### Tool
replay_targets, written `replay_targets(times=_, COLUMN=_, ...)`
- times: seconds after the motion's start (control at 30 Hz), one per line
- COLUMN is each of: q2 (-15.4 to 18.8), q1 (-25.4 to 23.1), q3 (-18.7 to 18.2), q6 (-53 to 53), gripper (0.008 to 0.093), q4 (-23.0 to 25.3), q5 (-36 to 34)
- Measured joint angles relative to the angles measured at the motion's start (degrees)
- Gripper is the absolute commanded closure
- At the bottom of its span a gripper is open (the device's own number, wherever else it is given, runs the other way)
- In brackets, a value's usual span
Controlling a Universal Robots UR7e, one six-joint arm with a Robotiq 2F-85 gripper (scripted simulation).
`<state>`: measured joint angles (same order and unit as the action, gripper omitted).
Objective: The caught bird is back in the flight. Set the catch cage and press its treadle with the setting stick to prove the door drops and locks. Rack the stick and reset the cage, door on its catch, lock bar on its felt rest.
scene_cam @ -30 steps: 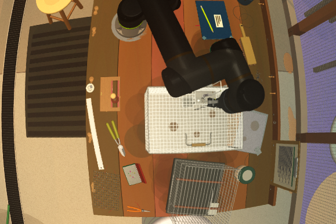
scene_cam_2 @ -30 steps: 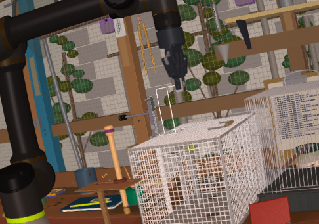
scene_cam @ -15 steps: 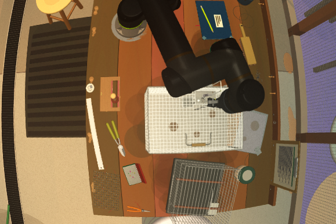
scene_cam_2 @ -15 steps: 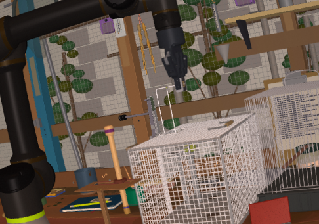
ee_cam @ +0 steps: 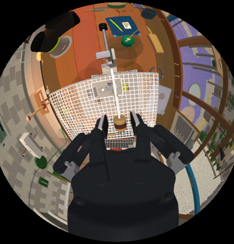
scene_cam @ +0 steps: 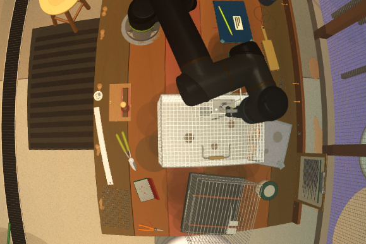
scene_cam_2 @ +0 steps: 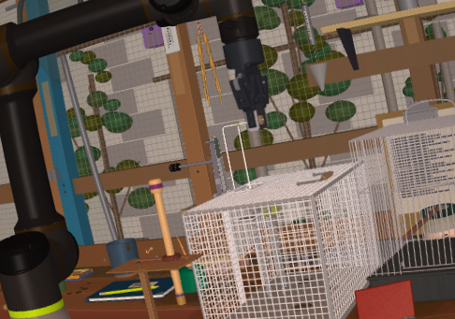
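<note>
My gripper hangs above the white wire catch cage, near its far end. It is open and holds nothing. A brown knob on a thin white wire door rod sits between the fingers. The rod rises from the cage roof beside the latch plate. The setting stick stands upright in its wooden rack at the bench's left side.
The second, dark barred cage stands close by the catch cage on the near side. A blue notebook and a wooden brush lie at the far end. Green snips and a white ruler lie left.
</note>
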<state>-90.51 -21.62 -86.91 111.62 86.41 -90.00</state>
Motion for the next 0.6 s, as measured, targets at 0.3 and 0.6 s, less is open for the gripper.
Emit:
replay_targets(times=0.3, q2=0.15, q1=0.00, q3=1.46, q6=0.00, gripper=0.0554, q4=-1.50, q5=0.00)
replay_targets(times=0.6, q2=0.64, q1=0.00, q3=7.02, q6=0.00, gripper=0.0554, q4=-6.21, q5=0.00)
